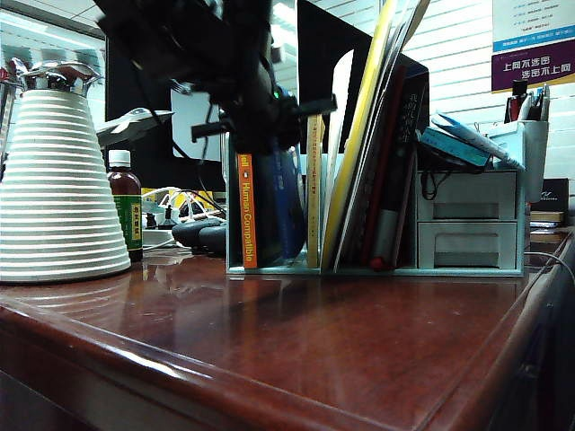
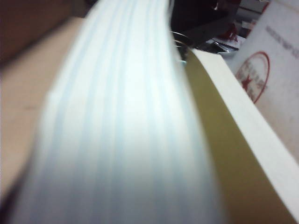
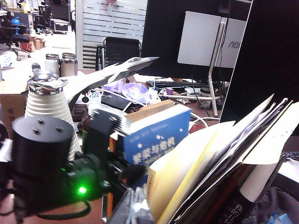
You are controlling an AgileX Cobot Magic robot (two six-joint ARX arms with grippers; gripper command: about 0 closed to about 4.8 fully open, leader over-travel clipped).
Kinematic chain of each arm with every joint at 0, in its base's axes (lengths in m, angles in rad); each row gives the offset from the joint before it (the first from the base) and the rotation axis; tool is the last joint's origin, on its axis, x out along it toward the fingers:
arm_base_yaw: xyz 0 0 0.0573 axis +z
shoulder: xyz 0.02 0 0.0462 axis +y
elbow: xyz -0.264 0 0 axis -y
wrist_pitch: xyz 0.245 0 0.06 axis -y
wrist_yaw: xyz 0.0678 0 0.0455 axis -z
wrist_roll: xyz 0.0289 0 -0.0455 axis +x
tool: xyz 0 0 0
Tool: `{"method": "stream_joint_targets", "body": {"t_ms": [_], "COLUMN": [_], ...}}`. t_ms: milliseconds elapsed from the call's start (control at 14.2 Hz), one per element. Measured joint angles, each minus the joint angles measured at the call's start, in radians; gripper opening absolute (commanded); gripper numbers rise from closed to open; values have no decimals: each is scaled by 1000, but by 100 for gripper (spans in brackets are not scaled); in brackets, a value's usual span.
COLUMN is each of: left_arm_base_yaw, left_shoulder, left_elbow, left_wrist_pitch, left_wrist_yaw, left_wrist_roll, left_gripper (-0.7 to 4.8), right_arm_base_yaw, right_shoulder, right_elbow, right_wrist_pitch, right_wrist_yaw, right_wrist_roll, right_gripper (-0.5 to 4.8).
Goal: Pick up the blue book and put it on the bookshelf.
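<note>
Exterior view, left pincer gripping blue book, right pincer unseen

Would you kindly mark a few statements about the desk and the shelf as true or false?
1. The blue book stands in the bookshelf beside the orange-spined book. True.
2. The left hand is shut on the blue book. True.
3. The ribbed white jug stands to the right of the bookshelf. False: it stands to its left.
4. The brown bottle has a red cap. False: the cap is white.
</note>
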State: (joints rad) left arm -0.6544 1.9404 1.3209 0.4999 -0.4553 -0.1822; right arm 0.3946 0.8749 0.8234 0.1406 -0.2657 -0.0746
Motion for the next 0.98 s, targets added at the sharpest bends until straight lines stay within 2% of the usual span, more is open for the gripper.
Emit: {"method": "stream_joint_targets", "body": {"t_ms": [70, 140, 281, 492, 562, 773, 843, 913, 983], "left_arm_base_yaw": [0, 0, 0, -1, -2, -11, -10, -9, -11], "left_shoulder": [8, 10, 9, -6, -10, -127, -173, -226, -286], "left_elbow": [5, 5, 10, 20, 19, 18, 19, 18, 18], "left_wrist_pitch": [0, -5, 33, 82, 68, 63, 66, 63, 42], "left_wrist_yaw": [4, 7, 8, 9, 9, 7, 7, 6, 6], "left_wrist_roll": [8, 10, 10, 14, 32, 142, 151, 153, 164], "left_gripper": [31, 130, 186, 195, 225, 225, 201, 10, -8], "right_arm_base_yaw": [0, 0, 0, 0, 0, 0, 0, 0, 0], "right_shoulder": [0, 0, 0, 0, 0, 0, 0, 0, 0], "right_elbow": [0, 0, 0, 0, 0, 0, 0, 0, 0], "right_wrist_pitch": [-1, 0, -1, 0, -1, 0, 0, 0, 0], "right_wrist_yaw": [0, 0, 0, -21, -23, -23, -23, -23, -23], "right_wrist_roll": [0, 0, 0, 0, 0, 0, 0, 0, 0], "right_gripper": [-1, -1, -1, -1, -1, -1, -1, -1, -1]}}
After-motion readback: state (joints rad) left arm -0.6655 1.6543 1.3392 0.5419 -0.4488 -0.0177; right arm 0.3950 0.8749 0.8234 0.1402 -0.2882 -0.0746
